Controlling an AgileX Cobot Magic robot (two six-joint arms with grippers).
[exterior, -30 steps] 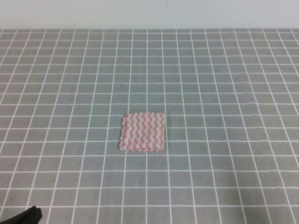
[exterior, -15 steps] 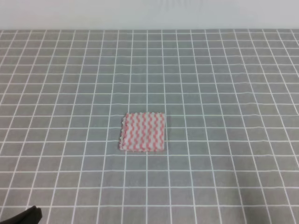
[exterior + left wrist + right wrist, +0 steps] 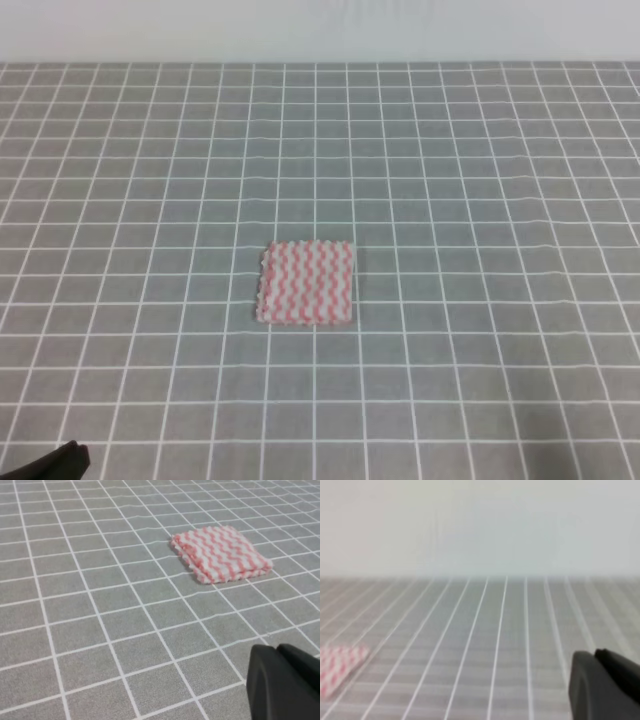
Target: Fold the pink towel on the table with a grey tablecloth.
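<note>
Grey tablecloth (image 3: 480, 200) with a white grid covers the table up to a pale wall (image 3: 320, 30). Near its middle lies the towel (image 3: 306, 283), flat. Left gripper (image 3: 285, 682) and right gripper (image 3: 605, 685) show only dark bodies; jaw width cannot be told.

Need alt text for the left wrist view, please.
A pink towel with white zigzag stripes lies in a neat square on the grey tablecloth with its white grid, upper right of centre. Part of the dark left gripper fills the lower right corner, well short of the towel.
</note>
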